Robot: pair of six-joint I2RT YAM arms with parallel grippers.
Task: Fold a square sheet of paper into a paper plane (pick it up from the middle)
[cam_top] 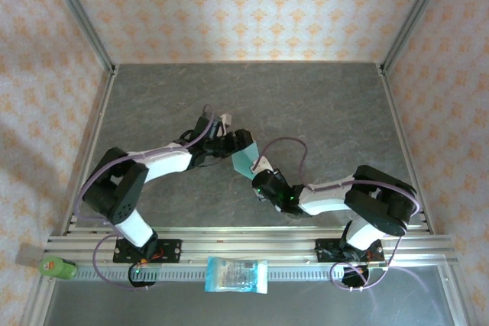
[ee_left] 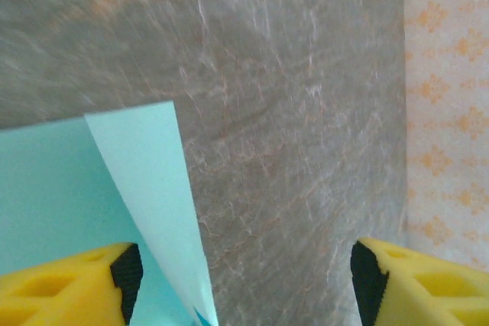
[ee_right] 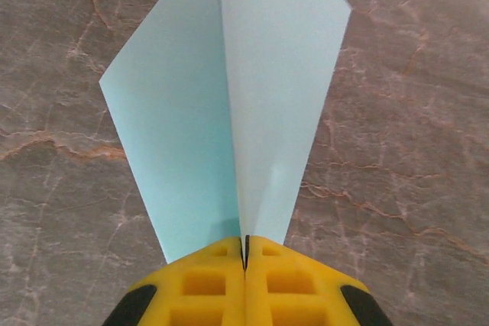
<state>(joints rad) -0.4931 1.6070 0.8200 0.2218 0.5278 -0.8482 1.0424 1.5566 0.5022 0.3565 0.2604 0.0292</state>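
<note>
- Pinching the narrow end of the paper plane [ee_right: 191, 112], the right gripper [ee_right: 245, 246] is clamped on its centre crease.
- The left gripper [ee_left: 246, 272] stands apart, with the plane just beside one finger and not held by it.
- The plane is over the middle of the table [cam_top: 321, 104]; the kite-shaped folds look done, and the wings seemingly remain.

Open tabletop [cam_top: 328, 104] all around; mid-table, the paper plane [cam_top: 245, 160] tight in right tool [cam_top: 261, 168] only.

packet [cam_top: 237, 275]: blue-and-white, flat on the front rail, 6 o'clock
green bottle [cam_top: 57, 268]: 8 o'clock corner
table [cam_top: 321, 104]: grey marbled
</note>
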